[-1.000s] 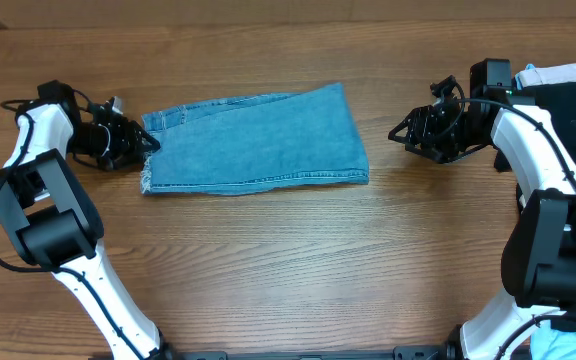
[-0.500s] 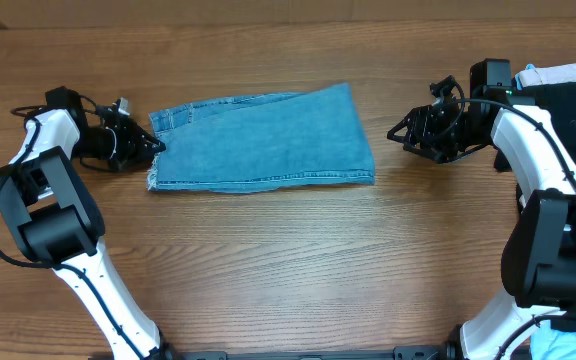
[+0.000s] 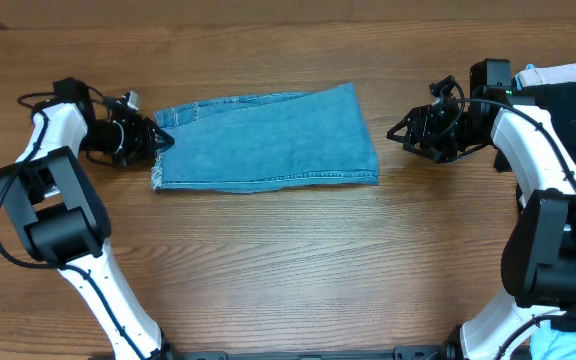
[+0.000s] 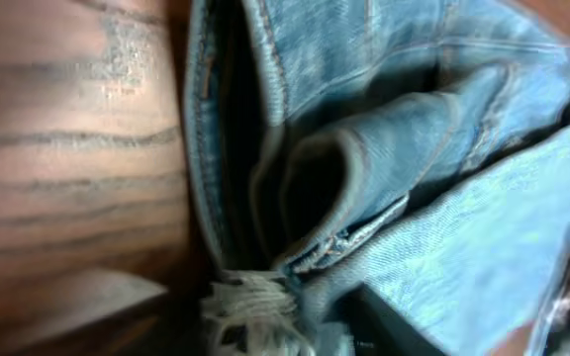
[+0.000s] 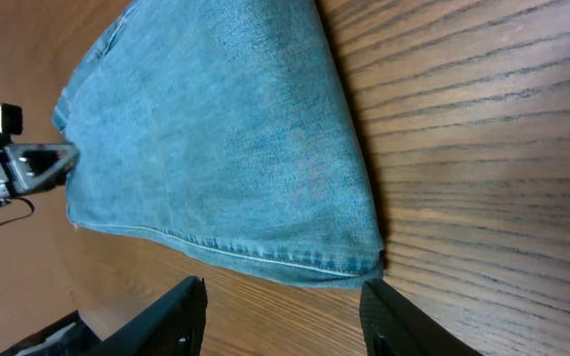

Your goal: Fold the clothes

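Observation:
The light-blue jeans (image 3: 268, 140) lie folded into a flat band across the far middle of the wooden table. My left gripper (image 3: 163, 140) is at their left end, closing on the frayed hem. In the left wrist view the folded denim layers (image 4: 414, 148) fill the frame and the white frayed threads sit at my jaws (image 4: 295, 326). My right gripper (image 3: 398, 133) is open and empty, just right of the jeans' right end and apart from it. In the right wrist view the jeans (image 5: 216, 148) lie beyond the open fingers (image 5: 283, 297).
A pile of white and black fabric (image 3: 568, 85) lies at the far right edge behind my right arm. A bit of light fabric (image 3: 568, 345) shows at the bottom right corner. Bare wood (image 3: 288, 260) spans the front of the table.
My left gripper has moved to the right with the jeans' left end, and the whole folded jeans have slid a little right. The right arm has not moved.

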`<action>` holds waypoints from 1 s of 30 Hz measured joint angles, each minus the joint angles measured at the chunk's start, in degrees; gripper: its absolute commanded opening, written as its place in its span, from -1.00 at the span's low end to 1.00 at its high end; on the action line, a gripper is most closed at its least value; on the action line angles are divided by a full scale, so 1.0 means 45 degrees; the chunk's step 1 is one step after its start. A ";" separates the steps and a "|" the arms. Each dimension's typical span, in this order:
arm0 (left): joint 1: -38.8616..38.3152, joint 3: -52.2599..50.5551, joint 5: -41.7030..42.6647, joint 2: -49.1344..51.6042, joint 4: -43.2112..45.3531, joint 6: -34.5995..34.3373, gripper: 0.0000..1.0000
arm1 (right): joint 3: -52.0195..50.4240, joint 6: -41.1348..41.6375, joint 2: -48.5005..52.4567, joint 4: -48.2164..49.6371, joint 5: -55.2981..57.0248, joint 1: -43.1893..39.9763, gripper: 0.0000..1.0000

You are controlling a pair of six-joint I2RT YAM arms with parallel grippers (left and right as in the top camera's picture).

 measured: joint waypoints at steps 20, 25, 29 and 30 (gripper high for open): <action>0.0835 0.5416 -0.2769 0.0554 -0.6411 0.1355 -0.92 | 0.0112 0.0199 -0.0005 -0.0277 -0.0136 0.0000 0.08; 0.1001 0.8291 -0.3900 0.0510 -0.8262 0.1613 -0.92 | 0.0243 0.0194 0.0000 -0.0233 -0.0136 0.0000 0.08; 0.0335 1.0637 -0.4080 0.0510 -0.9753 0.1627 -0.92 | 0.0243 0.0199 0.0000 -0.0233 -0.0136 0.0000 0.08; 0.0121 1.1137 -0.4080 0.0476 -0.9792 0.1579 -0.93 | 0.0243 0.0194 -0.0005 -0.0233 -0.0141 0.0000 0.08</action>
